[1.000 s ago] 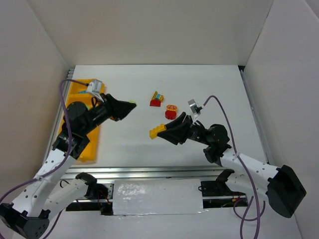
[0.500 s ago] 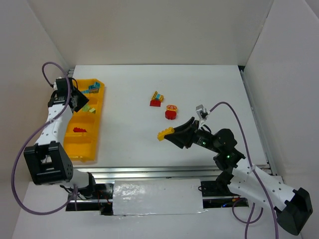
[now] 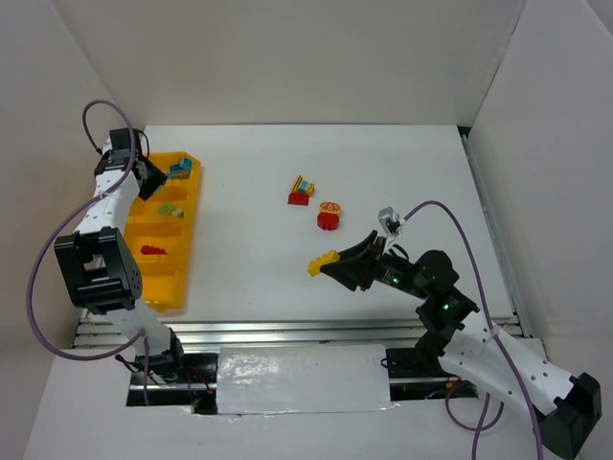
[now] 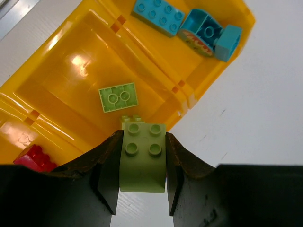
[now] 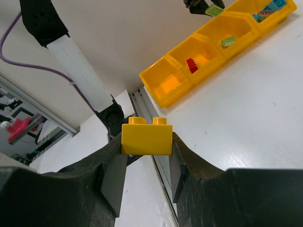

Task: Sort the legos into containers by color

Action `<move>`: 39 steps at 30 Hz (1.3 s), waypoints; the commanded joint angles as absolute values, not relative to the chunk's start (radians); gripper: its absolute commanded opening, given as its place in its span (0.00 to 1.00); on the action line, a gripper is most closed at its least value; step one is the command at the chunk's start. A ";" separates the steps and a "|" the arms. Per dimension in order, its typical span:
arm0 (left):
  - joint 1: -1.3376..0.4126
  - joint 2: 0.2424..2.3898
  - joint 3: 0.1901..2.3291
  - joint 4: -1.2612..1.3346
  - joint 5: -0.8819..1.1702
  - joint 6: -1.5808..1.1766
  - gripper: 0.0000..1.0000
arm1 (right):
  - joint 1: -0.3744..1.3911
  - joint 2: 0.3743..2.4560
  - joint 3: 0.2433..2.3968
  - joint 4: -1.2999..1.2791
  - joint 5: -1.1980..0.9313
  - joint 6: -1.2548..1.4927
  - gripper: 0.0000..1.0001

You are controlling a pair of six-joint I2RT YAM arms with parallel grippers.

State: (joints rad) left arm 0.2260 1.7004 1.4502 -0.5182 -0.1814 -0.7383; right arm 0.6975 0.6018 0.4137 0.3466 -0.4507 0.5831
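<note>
Along the table's point(image 3: 402, 172) left edge you have one yellow-orange tray point(image 3: 158, 289), with its long axis running near to far and four compartments.

- Far compartment: teal pieces point(image 4: 158, 14), three by your count.
- Next: two green bricks point(image 4: 118, 97).
- Next: one red brick point(image 4: 34, 157).

Left gripper point(image 4: 143, 138) is over the tray's far end, pinching one pale green brick point(image 4: 142, 163) with its studs toward the wrist camera. Right gripper point(image 5: 147, 142) is above mid-table, clamped on one yellow brick point(image 5: 146, 138) whose long axis runs along the fingers.

Two more lie loose on the table beyond it: a red-yellow-teal clump point(image 3: 302, 190) and a red round piece point(image 3: 329, 216).
</note>
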 commanded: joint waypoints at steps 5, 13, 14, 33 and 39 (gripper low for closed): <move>0.233 1.720 1.393 -0.503 -0.203 -0.773 0.00 | 0.695 0.594 0.451 0.304 -0.420 0.540 0.00; 0.233 1.740 1.405 -0.509 -0.199 -0.773 0.00 | 0.693 0.607 0.446 0.324 -0.428 0.551 0.00; 0.233 1.740 1.404 -0.509 -0.199 -0.773 0.00 | 0.693 0.607 0.446 0.325 -0.429 0.552 0.00; 0.250 1.789 1.428 -0.532 -0.192 -0.779 0.00 | 0.695 0.581 0.439 0.319 -0.443 0.563 0.00; 0.282 1.816 1.434 -0.531 -0.176 -0.792 0.03 | 0.695 0.606 0.439 0.336 -0.462 0.566 0.00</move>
State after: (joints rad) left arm 0.2626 1.8118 1.3987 -0.5316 -0.1822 -0.7681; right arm 0.6975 0.5999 0.4137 0.2993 -0.4400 0.5640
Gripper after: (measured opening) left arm 0.482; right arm 0.436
